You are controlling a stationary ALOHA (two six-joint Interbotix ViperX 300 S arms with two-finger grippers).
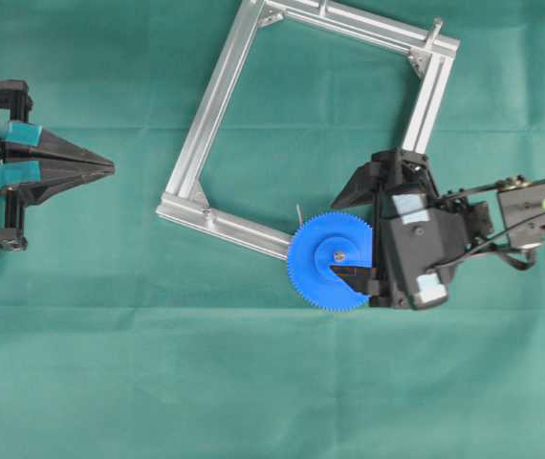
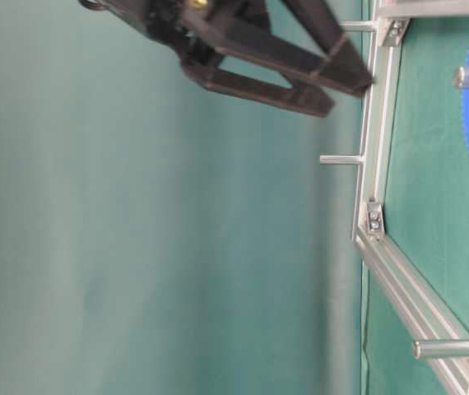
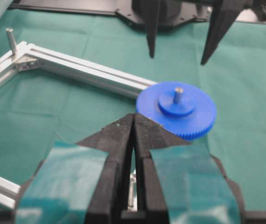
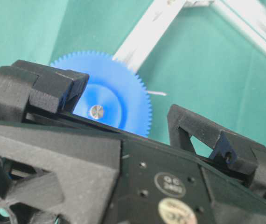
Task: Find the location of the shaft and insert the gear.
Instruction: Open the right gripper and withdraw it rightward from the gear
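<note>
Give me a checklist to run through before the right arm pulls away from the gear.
1. Gear on the shaft: ok, pin pokes through the hub.
2. Gear lying flat: ok, level in the left wrist view.
3. Right gripper open: ok, fingers spread, above the gear.
4. Gear fully seated: cannot tell.
5. Left gripper out of the way: ok, shut, parked at the left.
6. Frame undisturbed: cannot tell.
</note>
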